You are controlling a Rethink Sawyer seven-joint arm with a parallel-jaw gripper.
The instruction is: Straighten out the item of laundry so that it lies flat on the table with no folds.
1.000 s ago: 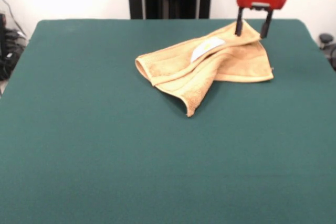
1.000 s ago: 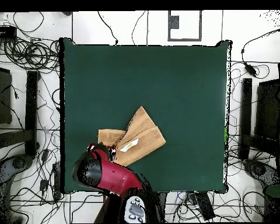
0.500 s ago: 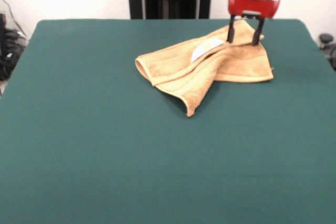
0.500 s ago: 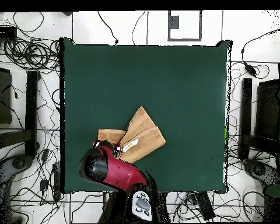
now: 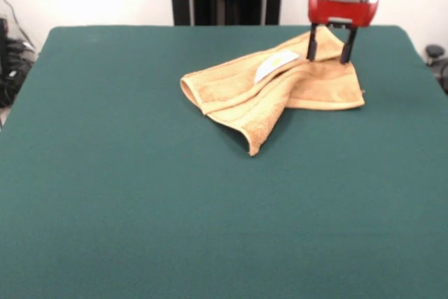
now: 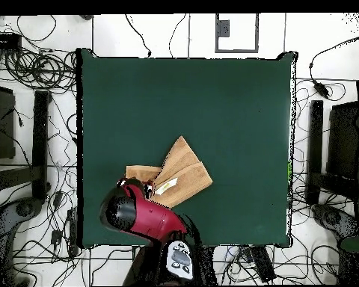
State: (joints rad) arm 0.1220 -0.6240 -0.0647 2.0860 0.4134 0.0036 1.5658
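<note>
Gripper (image 5: pixel 327 54) stands with both fingers spread apart, tips above the far right part of the towel (image 5: pixel 273 92), clamping nothing. Since half a second ago it has shifted slightly to the picture's right in the front view. The crumpled, folded towel lies unchanged on the tabletop (image 5: pixel 140 194), white label (image 5: pixel 275 64) showing, toward the robot's side.

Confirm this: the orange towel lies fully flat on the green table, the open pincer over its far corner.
Not flat. The front view shows the towel folded over itself in bunched layers on the table. The rest holds: the pincer is open over its far corner.
</note>
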